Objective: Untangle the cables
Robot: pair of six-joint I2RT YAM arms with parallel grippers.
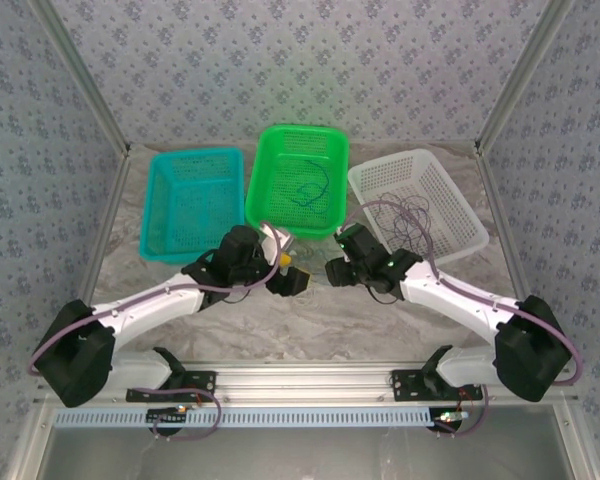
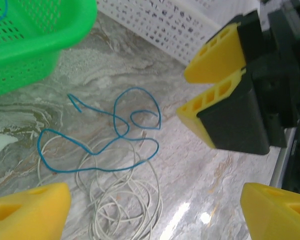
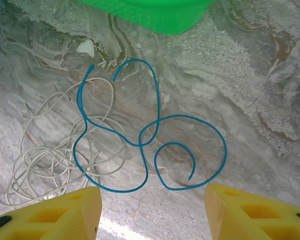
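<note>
left hand and right hand hovered spread, empty, above the desk, where the blue cable lay looped across the white cable near the green basket. picking seemed the step; next, pinch the blue cable and lift it clear.

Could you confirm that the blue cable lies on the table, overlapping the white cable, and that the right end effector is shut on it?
Not quite: the right end effector is open, with nothing between its fingers, as the right wrist view shows. The rest stands: the blue cable lies on the table, overlapping the white cable.
</note>
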